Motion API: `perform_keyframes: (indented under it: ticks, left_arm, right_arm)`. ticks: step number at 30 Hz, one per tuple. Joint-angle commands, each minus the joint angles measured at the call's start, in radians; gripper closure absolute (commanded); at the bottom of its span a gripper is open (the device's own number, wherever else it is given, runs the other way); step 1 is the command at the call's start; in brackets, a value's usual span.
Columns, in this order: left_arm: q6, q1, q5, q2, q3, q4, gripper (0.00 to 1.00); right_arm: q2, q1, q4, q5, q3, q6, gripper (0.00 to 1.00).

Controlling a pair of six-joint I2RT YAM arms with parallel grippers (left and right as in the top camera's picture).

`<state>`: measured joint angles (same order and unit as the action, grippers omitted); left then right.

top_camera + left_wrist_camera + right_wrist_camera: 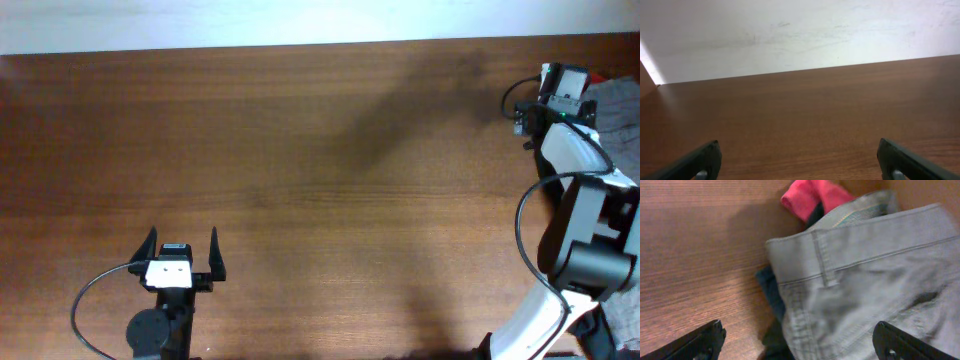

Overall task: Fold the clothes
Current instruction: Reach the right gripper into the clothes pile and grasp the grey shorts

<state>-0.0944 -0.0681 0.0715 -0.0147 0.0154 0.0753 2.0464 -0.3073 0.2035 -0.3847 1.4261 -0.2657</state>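
Note:
The grey-olive garment (865,275) lies with its waistband and a belt loop towards me in the right wrist view. In the overhead view it is a grey heap (615,110) at the table's far right edge, partly hidden by the right arm. My right gripper (797,342) is open just above the garment's waistband corner, one finger over bare wood, the other over the cloth; its wrist shows in the overhead view (560,95). My left gripper (182,250) is open and empty near the front left, also in the left wrist view (799,160).
A red cloth (812,197) and a dark navy garment (772,292) lie under the grey one. The brown wooden table (300,180) stretches between the arms. A white wall (790,35) stands behind the table's far edge.

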Motion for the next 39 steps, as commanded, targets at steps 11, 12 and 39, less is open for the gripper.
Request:
perform_keyframes:
  ticks: [11, 12, 39]
  left_arm:
    - [-0.012, -0.005, -0.005, 0.008, -0.006, 0.001, 0.01]
    - [-0.012, -0.005, -0.005, 0.008, -0.006, 0.001, 0.01]
    - [-0.012, -0.005, -0.004, 0.008, -0.006, 0.001, 0.01]
  right_arm:
    - [0.080, -0.021, -0.093, -0.075, 0.018, -0.026, 0.02]
    - [0.084, -0.024, -0.096, -0.074, 0.018, -0.025, 0.02]
    - [0.119, -0.067, -0.133, -0.076, 0.026, 0.127, 0.08]
